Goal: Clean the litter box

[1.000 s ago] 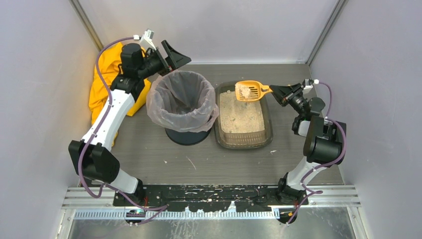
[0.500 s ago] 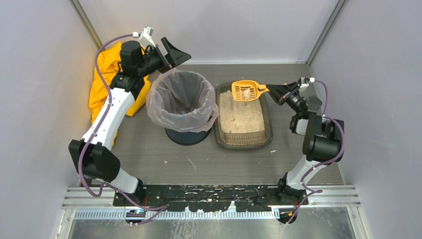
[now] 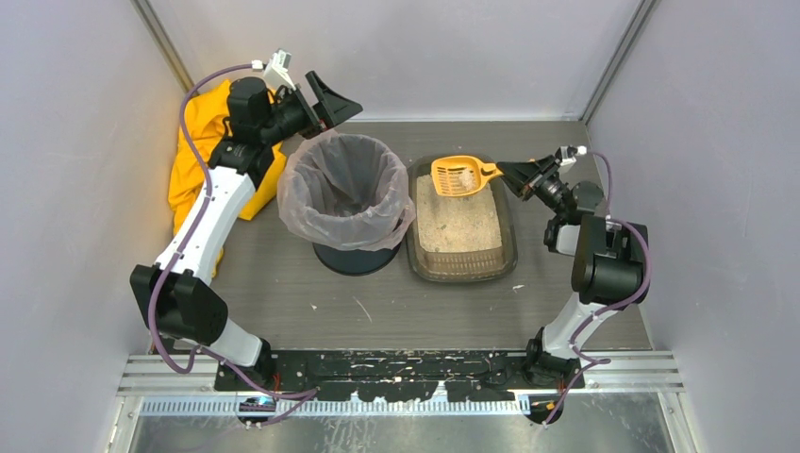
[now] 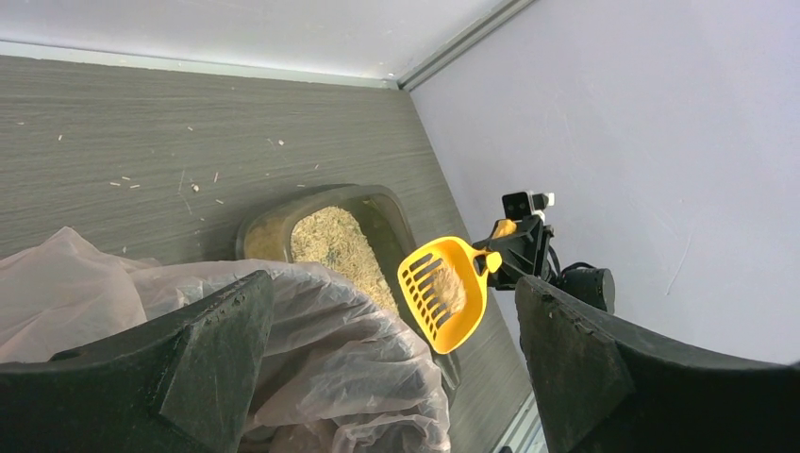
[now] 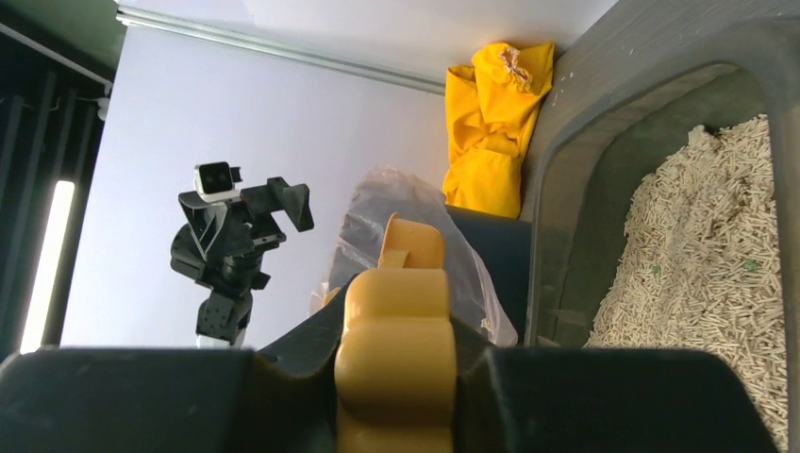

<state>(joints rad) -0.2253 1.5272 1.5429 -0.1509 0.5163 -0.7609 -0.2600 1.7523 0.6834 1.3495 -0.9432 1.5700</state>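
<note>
On the counter [image 3: 311, 302] the bin [image 3: 351, 257], lined with a clear bag, stands at centre-left. The litter box [image 3: 508, 247] lies just right of it, its long side running near to far, with beige litter inside. A yellow cloth [image 3: 203, 123] is heaped at the far left. Above the bin's far-left rim the left end effector [image 3: 335, 106] hangs released, jaws wide apart, holding nothing. Over on the right, the right end effector [image 3: 514, 173] is clenched on the handle of the orange scoop [image 3: 456, 176], which is lifted over the box's far end with its blade pointing left toward the bin. A pale clump [image 4: 451, 288] sits in the blade. The likely trouble is the crossing. If the blade tips early, the clump could slide off before clearing the bag's rim and land on the counter or back in the litter. A low pass could also snag the loose bag and drag the bin. Count: two arms, one bin, one box, one cloth, one scoop, one clump.
</note>
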